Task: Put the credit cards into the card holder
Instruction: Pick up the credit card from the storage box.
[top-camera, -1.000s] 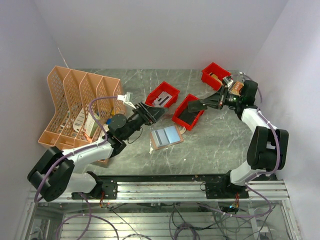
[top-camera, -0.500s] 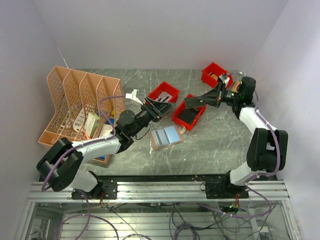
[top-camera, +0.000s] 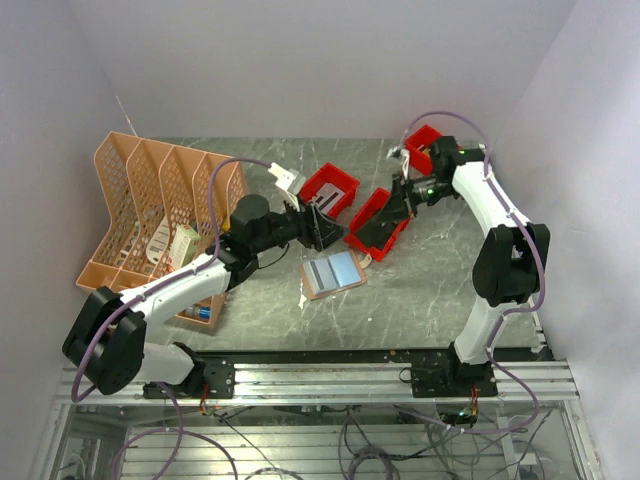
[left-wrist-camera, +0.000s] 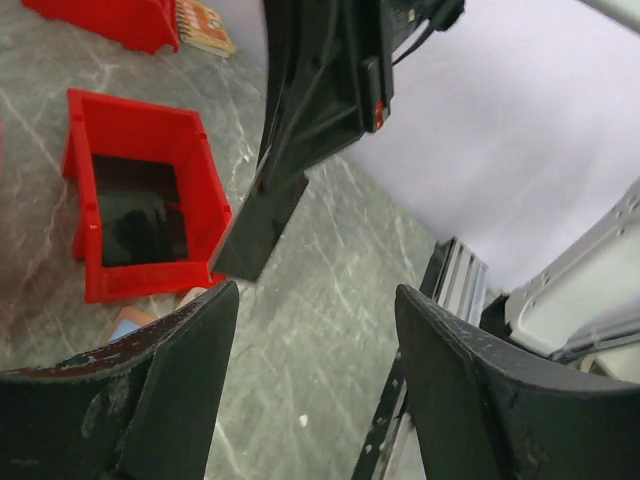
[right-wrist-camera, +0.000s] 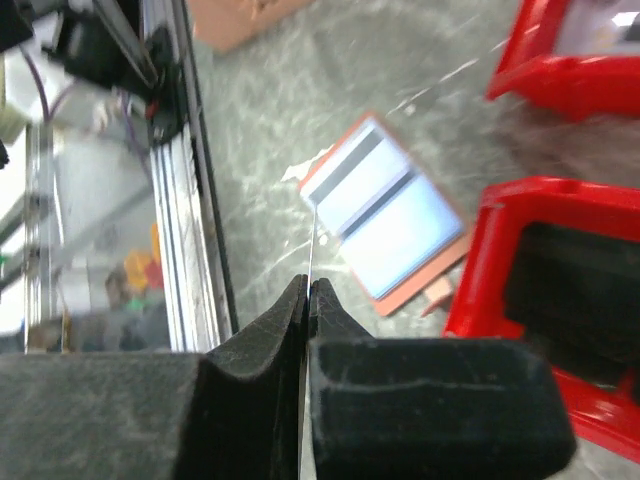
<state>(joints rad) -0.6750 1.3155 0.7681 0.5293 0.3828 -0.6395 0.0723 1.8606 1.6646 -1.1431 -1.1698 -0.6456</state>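
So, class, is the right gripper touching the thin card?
Touching. The right wrist view shows the right gripper shut on the thin card, seen edge-on.

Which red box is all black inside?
The middle red box, right beside the open card holder. It looks black inside; the left red box holds something pale, and the far-right red box is partly hidden by the right arm.

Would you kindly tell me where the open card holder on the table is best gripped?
Probably by its thin tan rim, pinched from above at the near edge: the card holder lies flat and open on the table, and cards cover its middle.
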